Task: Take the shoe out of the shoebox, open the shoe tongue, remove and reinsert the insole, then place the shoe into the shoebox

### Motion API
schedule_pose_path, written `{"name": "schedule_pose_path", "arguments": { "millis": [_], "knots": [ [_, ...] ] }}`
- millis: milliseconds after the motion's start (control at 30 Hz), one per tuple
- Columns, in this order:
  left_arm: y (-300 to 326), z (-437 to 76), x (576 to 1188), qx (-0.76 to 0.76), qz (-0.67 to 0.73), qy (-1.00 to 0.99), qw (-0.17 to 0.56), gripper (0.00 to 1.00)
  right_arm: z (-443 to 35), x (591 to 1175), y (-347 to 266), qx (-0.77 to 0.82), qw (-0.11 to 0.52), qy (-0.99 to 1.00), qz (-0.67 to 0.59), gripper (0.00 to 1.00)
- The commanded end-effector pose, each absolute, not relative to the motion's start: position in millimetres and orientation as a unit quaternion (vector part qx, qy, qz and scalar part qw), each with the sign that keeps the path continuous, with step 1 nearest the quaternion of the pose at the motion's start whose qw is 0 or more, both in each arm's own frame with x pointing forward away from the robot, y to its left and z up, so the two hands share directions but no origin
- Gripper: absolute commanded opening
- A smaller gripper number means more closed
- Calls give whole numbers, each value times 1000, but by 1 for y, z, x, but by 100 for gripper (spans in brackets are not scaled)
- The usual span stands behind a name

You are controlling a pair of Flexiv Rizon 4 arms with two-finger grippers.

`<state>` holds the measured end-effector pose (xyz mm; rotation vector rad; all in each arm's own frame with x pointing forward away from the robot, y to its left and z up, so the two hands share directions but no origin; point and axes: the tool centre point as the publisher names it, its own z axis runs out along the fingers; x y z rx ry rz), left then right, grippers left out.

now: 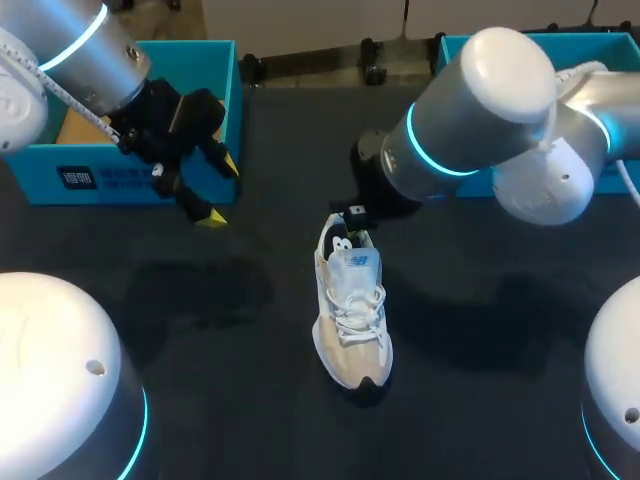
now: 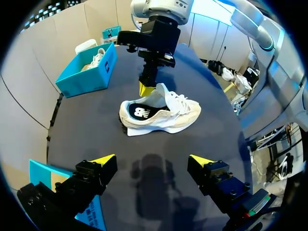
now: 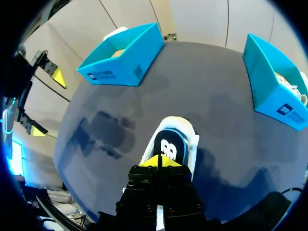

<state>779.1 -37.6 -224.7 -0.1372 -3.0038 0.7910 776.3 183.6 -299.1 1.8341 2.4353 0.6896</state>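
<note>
- Shoe [image 1: 350,310] stands on its sole near the middle of the dark table [image 1: 200,330], outside any box; toe toward the robot, heel toward the far edge; pale upper, laces [image 1: 358,300] done up, tongue [image 1: 353,262] lying over the throat.
- Right gripper [image 3: 159,162] sits at the heel end, fingers drawn together; tips over the shoe's opening, in front of the heel rim and above the dark insole [image 3: 171,147]; whether they pinch anything cannot be made out.
- Left gripper [image 2: 153,161] hangs spread and empty, well apart from the shoe, near the open shoebox [image 1: 120,180] at the table's far left; second box [image 3: 274,82] at the far right holds another pale shoe.
- Judged step: work at the shoe's opening, insole seated inside; removal, reinsertion and boxing not yet done.
- To do it well: take the insole by its heel edge alone, not the collar with it; lift up and back along the shoe's length so the forefoot slides out from under the laces; pull the tongue forward first, since a tight throat will likely drag.
- Risk: the shoe looks light and is unbraced; a one-sided pull may tip or skid it; the left gripper steadying the toe would help.
</note>
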Motion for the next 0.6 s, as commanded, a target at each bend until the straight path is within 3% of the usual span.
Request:
{"name": "schedule_pose_path", "arguments": {
  "millis": [33, 600],
  "knots": [
    [-35, -220, 781, -47, 253, -966, 18, 100, -305, 777, 191, 602, 53, 776, 181, 0],
    [-31, -214, 783, -53, 254, -966, 10, 100, -337, 774, 191, 626, 35, 767, 137, 0]
  ]
}}
